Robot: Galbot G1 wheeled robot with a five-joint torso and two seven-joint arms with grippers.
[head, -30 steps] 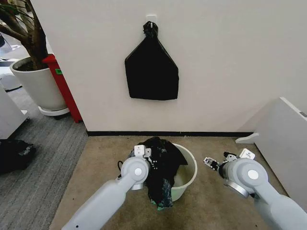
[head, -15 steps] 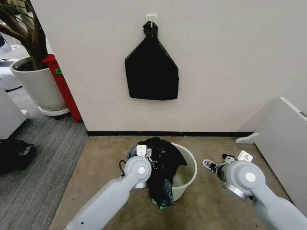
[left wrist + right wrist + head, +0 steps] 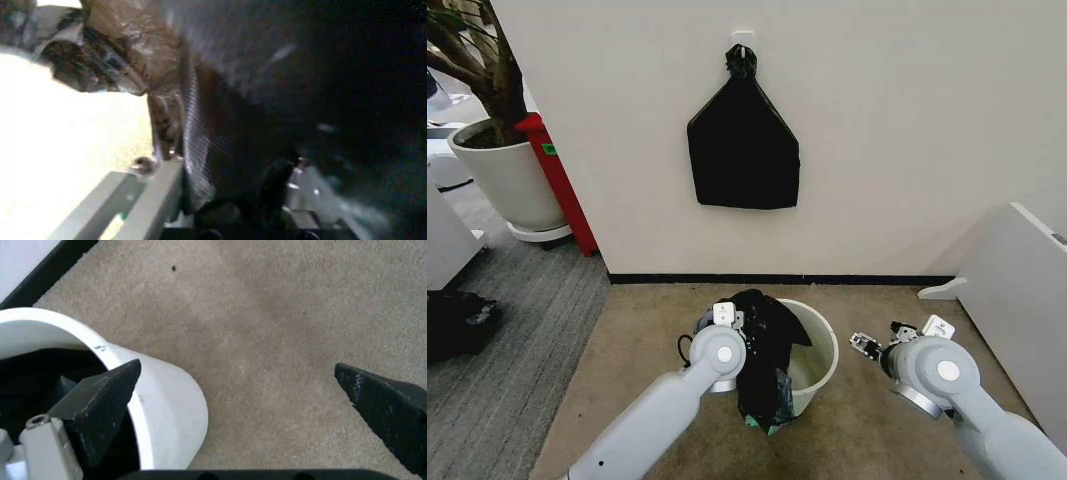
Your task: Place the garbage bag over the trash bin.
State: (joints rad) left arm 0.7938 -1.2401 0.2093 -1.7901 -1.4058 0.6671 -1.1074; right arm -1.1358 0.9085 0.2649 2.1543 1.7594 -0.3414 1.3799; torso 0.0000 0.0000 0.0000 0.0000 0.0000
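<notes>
The garbage bag (image 3: pixel 767 352), black and crinkly, hangs bunched over the left side of the trash bin (image 3: pixel 820 358), a cream-white bucket on the carpet. Part of the bag trails down the bin's front wall. My left gripper (image 3: pixel 731 320) sits at the bin's left rim, closing on the bag. In the left wrist view a mesh-textured finger pad (image 3: pixel 200 145) presses against the glossy bag (image 3: pixel 313 75). My right gripper (image 3: pixel 863 343) hovers just right of the bin. Its fingers (image 3: pixel 100 397) stand wide open and hold nothing, beside the bin's wall (image 3: pixel 167 405).
A flat black bundle (image 3: pixel 743 150) hangs on the wall behind the bin. A large white plant pot (image 3: pixel 505 180) and a red object (image 3: pixel 555 180) stand at the far left. A white panel (image 3: pixel 1019 290) borders the right side. A dark bag (image 3: pixel 457 322) lies on the floor at left.
My left gripper has shifted slightly down with the bag, which now hangs lower over the bin's left front. The right gripper has barely moved.
</notes>
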